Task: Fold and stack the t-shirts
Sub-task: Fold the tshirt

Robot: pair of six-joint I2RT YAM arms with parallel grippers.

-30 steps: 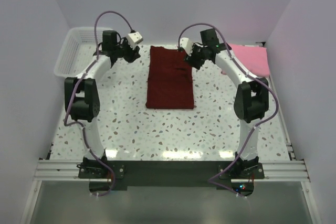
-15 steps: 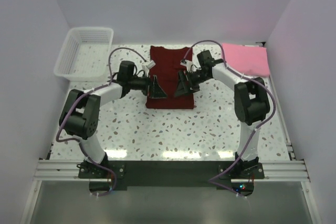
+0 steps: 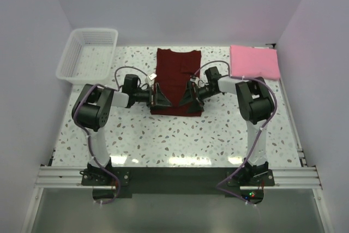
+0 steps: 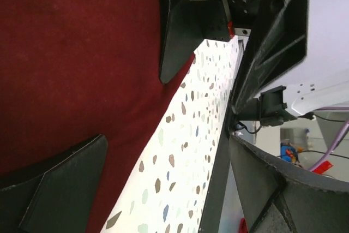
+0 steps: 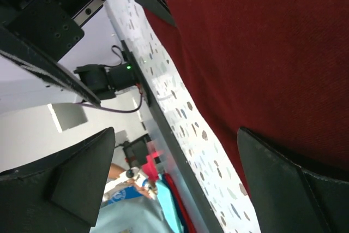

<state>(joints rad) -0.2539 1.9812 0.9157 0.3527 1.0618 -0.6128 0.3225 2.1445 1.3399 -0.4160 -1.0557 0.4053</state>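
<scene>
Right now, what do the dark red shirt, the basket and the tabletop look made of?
Dark red folded t-shirt: soft matte cloth, fine fuzzy texture in wrist views. White mesh basket: likely plastic, thin lattice walls. Speckled white tabletop: terrazzo-look, glossy, reflects lights near front edge; stone or laminate, cannot tell.

Top view: near corners of maroon t-shirt [image 3: 175,75] visible just in front of left gripper [image 3: 157,96] and right gripper [image 3: 188,94]. Wrist views: shirt cut off by frame edges. Right wrist, lower left: blue-and-red shapes [image 5: 159,190], too blurred to identify.
</scene>
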